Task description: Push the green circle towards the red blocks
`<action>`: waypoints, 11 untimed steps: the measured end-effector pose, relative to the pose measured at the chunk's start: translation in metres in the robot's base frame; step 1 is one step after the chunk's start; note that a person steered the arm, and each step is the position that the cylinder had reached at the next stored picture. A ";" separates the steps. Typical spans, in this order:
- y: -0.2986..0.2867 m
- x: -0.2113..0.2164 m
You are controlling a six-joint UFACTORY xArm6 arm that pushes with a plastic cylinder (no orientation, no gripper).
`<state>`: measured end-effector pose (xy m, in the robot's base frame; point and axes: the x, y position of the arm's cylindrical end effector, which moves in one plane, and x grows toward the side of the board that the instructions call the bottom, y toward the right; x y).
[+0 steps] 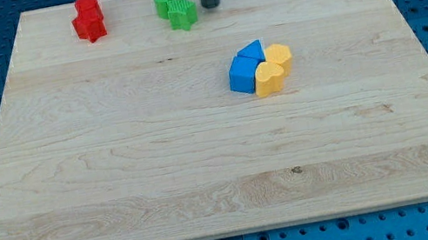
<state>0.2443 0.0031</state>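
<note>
Wooden board [200, 140] carries the green circle [165, 2] near its top edge, red blocks [88, 18] to its left, green star [183, 14] touching it, my tip [212, 6], grasping nothing, just right, poised to push leftward

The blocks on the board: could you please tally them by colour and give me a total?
Red blocks: 2, touching, near the view's top left.
Green blocks: 2, touching, just left of my tip.
Blue blocks: 2, in the central cluster.
Yellow blocks: 2, against the blue ones.
Total: 8 blocks.
</note>
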 end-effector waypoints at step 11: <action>-0.148 -0.009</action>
